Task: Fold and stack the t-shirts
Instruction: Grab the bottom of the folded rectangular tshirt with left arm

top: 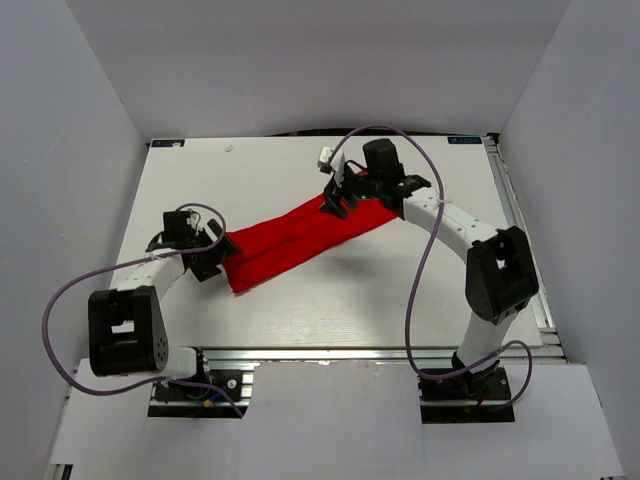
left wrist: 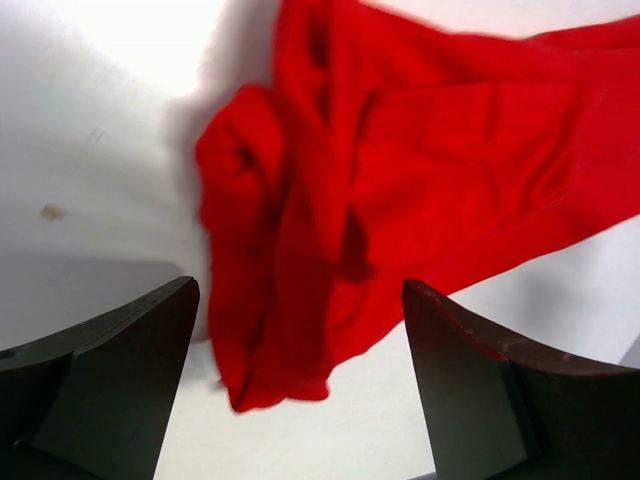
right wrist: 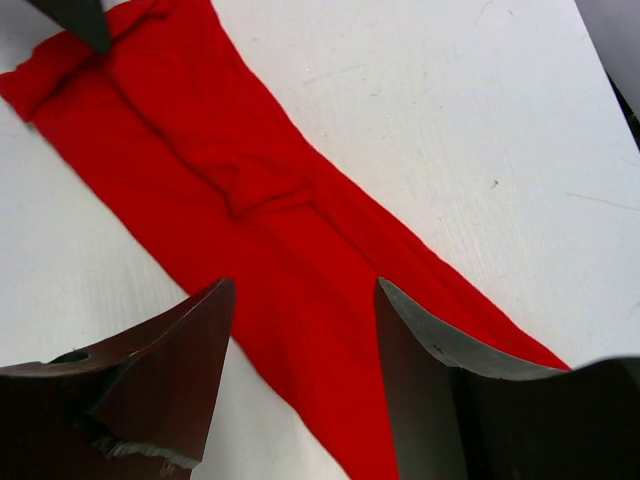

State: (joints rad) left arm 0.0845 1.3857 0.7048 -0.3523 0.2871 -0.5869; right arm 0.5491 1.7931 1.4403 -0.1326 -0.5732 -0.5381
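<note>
Spread wide, gripping nothing: left gripper point(top: 213, 256) at near-left end of shirt point(top: 300, 240), right gripper point(top: 338, 198) above far-right end. Laid as diagonal strip.

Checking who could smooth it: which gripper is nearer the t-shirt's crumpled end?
Left. The left gripper hovers open at the crumpled end of the t-shirt; the right gripper is over its opposite, far end.

1 overhead view looks down; 2 close wrist views share the t-shirt point(top: 300, 240).
</note>
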